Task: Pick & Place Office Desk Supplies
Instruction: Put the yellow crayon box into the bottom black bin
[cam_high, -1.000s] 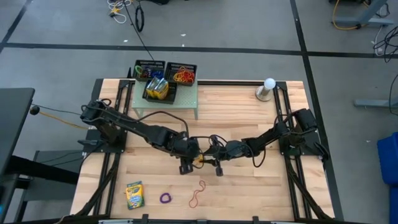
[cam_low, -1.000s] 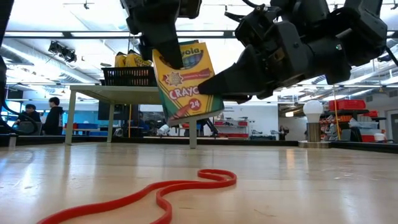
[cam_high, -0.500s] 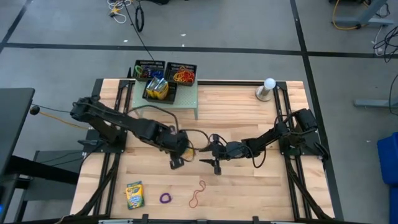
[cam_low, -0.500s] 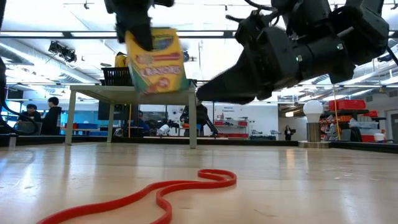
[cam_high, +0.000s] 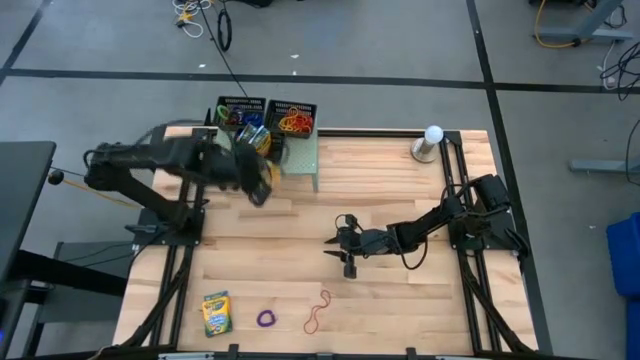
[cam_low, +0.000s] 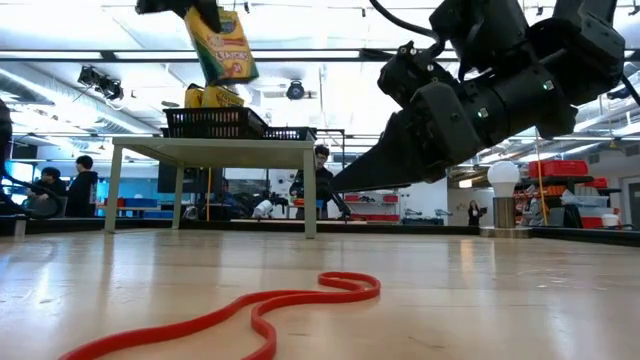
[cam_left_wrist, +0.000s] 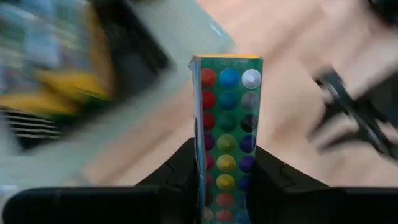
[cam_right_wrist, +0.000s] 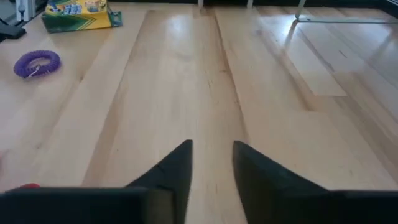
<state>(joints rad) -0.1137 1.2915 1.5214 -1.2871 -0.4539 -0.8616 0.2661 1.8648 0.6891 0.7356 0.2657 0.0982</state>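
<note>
A yellow-and-green crayon box hangs high in the air with my left gripper shut on it, just in front of the raised shelf that carries the black mesh trays. In the low view the box hangs above the trays. My right gripper stays low over the table's middle, open, with nothing between its fingers. A second crayon box, a purple band and a red band lie flat near the table's near edge. My left gripper pinches the crayon box between its two fingers, one on each broad face, so the narrow side with coloured dots faces the wrist camera. The hold is at the box's upper end, fingers slanting down from above. The box hangs tilted, lifted clear.
One tray holds crayon boxes and others hold coloured bands. A white ball-topped stand is at the far right. Bare wood lies between my right gripper and the near edge. People show in the room beyond the table.
My left gripper has carried the crayon box up and toward the table's far left, away from my right gripper and toward the shelf with the trays, rolling as it went, so the box has turned and tilted. My right gripper has kept its place.
</note>
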